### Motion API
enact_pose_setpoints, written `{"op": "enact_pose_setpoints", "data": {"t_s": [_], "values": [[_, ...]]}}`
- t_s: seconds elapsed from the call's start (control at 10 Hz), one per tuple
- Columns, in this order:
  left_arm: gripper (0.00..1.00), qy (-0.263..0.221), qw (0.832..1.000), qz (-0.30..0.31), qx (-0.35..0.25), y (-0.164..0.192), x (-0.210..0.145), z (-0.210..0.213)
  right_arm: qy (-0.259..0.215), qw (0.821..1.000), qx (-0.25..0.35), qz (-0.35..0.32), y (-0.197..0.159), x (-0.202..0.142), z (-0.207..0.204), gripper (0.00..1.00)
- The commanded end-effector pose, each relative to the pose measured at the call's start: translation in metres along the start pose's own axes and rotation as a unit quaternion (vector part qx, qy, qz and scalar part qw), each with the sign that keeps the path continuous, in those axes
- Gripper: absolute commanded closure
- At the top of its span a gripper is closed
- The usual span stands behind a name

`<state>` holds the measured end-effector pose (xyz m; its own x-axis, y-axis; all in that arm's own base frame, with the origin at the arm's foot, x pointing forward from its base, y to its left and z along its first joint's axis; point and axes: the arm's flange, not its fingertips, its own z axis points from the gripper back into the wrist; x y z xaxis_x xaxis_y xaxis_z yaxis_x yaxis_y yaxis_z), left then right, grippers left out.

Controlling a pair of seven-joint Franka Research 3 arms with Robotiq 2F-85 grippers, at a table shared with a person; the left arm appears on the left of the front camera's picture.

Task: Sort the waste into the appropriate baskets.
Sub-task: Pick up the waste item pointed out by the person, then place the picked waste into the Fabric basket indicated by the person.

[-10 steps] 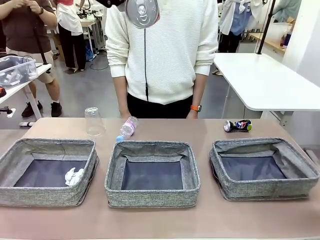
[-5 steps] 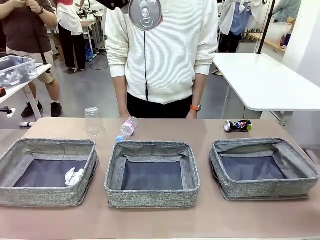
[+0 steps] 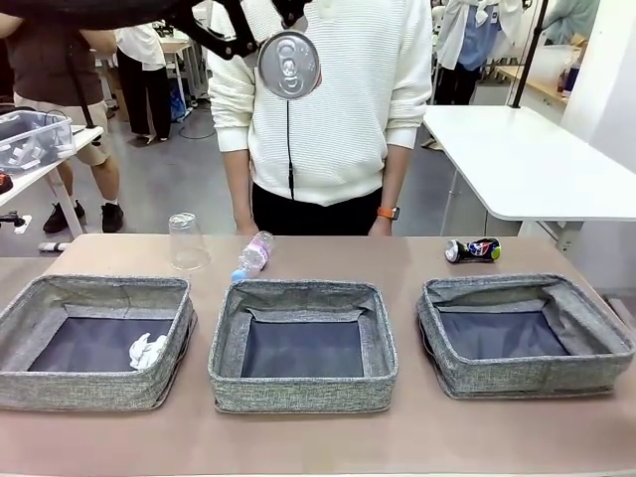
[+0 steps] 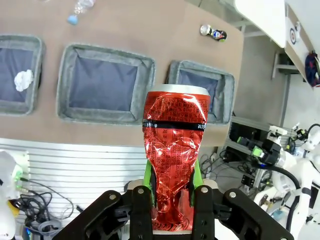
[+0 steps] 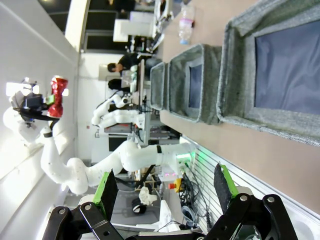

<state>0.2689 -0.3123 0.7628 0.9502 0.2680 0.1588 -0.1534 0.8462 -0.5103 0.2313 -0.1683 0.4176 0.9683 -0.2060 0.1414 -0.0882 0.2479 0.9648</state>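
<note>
Lower in the front view than a moment ago, the crushed red can (image 3: 289,65) is hanging at 12 o'clock, high above the table (image 3: 318,437), its silver end facing the camera, and more of the left arm's dark wrist is now showing beside it. The left gripper (image 4: 171,176) is clenching the can's crumpled lower part between its green pads, holding it tipped over. The right gripper (image 5: 165,190) is waiting well above table height, out of the front view, jaws spread wide and empty.

Below, the paper ball (image 3: 147,351) is lying in the left basket (image 3: 94,288), while the middle basket (image 3: 298,290) and right basket (image 3: 517,283) are holding nothing. Still waiting on the table are the clear plastic cup (image 3: 186,241), standing mouth down at 10 o'clock of the middle basket, the blue-capped bottle (image 3: 254,250) at its 11 o'clock, and the dark-blue can (image 3: 473,249) at 11 o'clock of the right basket. A person (image 3: 328,119) is standing at the far side.

The carry of the red can seems to be in hand. Next, the arm is likely needing to travel over the basket meant for cans, probably not the paper one, descend inside its rim and loosen its grip.
</note>
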Motion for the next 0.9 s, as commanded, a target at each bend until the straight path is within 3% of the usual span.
{"op": "enact_pose_setpoints", "data": {"t_s": [0.0,0.8], "values": [[0.69,-0.004,1.000,-0.004,-0.011,-0.0034,-0.0003,0.0108,-0.003,1.000,-0.002,-0.003,0.0031,0.0025,0.0010,0.00],[0.69,-0.004,1.000,-0.004,-0.011,-0.0034,-0.0003,0.0108,-0.003,1.000,-0.002,-0.003,0.0031,0.0025,0.0010,0.00]]}}
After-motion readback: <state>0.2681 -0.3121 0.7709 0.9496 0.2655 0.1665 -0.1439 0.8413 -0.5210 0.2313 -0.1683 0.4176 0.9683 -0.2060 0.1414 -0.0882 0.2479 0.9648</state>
